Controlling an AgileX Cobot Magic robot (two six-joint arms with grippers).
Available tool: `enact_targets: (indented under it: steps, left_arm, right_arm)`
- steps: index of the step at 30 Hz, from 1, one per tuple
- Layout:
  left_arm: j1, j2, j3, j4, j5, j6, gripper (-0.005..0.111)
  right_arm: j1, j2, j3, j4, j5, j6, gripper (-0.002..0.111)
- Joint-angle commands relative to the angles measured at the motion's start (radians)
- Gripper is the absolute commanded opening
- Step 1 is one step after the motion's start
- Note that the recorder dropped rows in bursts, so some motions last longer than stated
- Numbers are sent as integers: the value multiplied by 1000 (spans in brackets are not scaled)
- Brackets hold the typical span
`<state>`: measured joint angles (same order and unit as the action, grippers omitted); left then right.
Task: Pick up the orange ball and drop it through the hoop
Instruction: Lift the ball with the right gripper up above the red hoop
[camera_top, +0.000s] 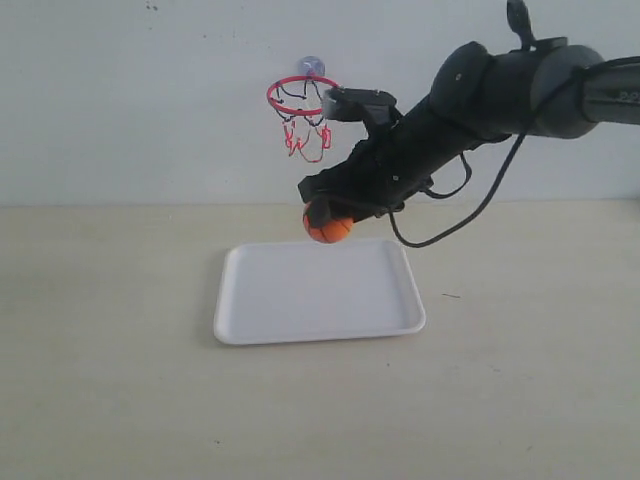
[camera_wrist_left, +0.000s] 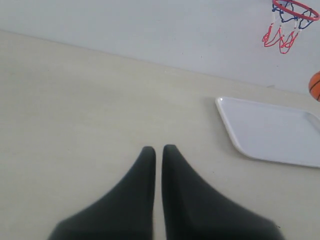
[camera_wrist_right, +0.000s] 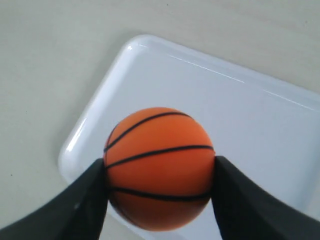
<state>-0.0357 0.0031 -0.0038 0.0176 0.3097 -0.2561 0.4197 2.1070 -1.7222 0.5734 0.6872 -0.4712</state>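
**Now: orange ball gripped above the tray, below the hoop**

In the exterior view, the orange ball (camera_top: 328, 228) is seen clamped by the right fingers (camera_top: 335, 203), which are closed around its upper part. The ball is held in the air just over the far edge of a white tray (camera_top: 300, 300), and the rim is not touched. The tray is laid flat on the pale bench (camera_top: 100, 350). The hoop (camera_top: 302, 97) is fixed to the white wall (camera_top: 120, 100) by a clear suction cup (camera_top: 312, 67), with its net (camera_top: 307, 140) hanging below the red ring. The ball is placed lower than the ring and a little to the right of it. The left arm is not shown here.

In the left wrist view, the left fingers (camera_wrist_left: 147, 165) are seen shut, with only a thin slit left between the tips, and they are held over bare bench (camera_wrist_left: 75, 100). A corner of the tray (camera_wrist_left: 270, 130) is shown well apart from them. The hoop (camera_wrist_left: 295, 7) and a sliver of the ball (camera_wrist_left: 315, 86) are cut off by the picture's edge.

In the right wrist view, the ball (camera_wrist_right: 159, 167) is shown pinched at its two sides by the dark fingers (camera_wrist_right: 85, 200), its black seams running across it. The tray (camera_wrist_right: 240, 110) is seen beneath, with one rounded corner and some bench (camera_wrist_right: 50, 60) beyond it.
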Motion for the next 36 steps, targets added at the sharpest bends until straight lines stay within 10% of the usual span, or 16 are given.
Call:
enact_targets:
  steps: [1,18,36]
  left_arm:
    - [3,-3,4,1,-4,-6,4]
    - [3,-3,4,1,-4,-6,4]
    - [3,-3,4,1,-4,-6,4]
  right_arm:
    - [-2,-102,37,-3,-12,-71,0]
    - [-2,-183,25,100,-457,-70,0]
    - [-4,207,-512,298,-384,-121,0]
